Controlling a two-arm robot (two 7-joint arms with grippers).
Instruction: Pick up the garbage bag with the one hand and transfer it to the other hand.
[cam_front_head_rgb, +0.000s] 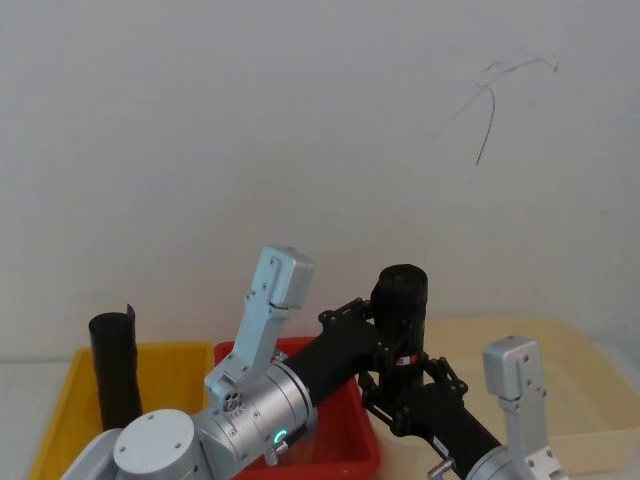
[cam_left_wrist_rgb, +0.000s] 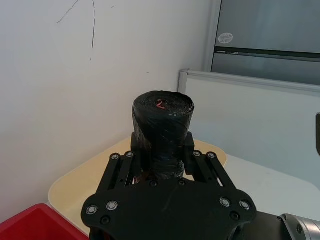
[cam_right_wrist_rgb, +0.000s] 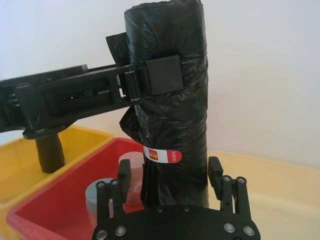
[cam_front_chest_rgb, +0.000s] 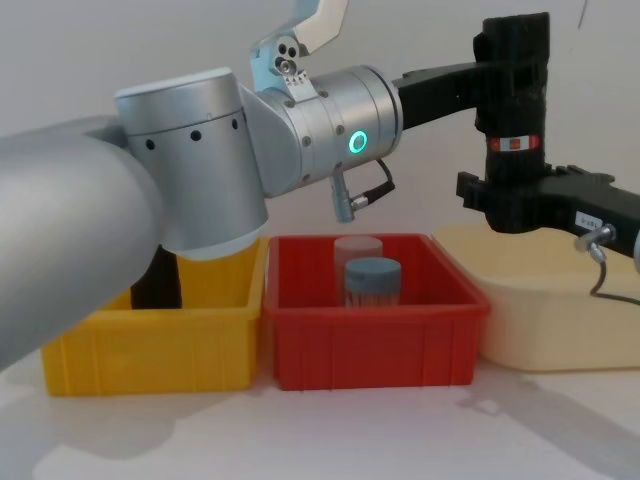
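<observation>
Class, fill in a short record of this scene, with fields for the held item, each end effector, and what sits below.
Held item: garbage bag, upright, in the air
Left end effector: shut on the bag's upper part
Right end effector: open, fingers either side of the bag's lower end, below the label band
Below: red bin with two jars; yellow bin with a plain black roll; cream tub

The left arm reaches forward, and the left gripper (cam_front_chest_rgb: 510, 82) is clamped on the upper part of the upright garbage bag (cam_front_chest_rgb: 515, 125). The right gripper (cam_right_wrist_rgb: 170, 176) sits below it, fingers (cam_right_wrist_rgb: 124, 176) spread either side of the bag's lower end.
</observation>
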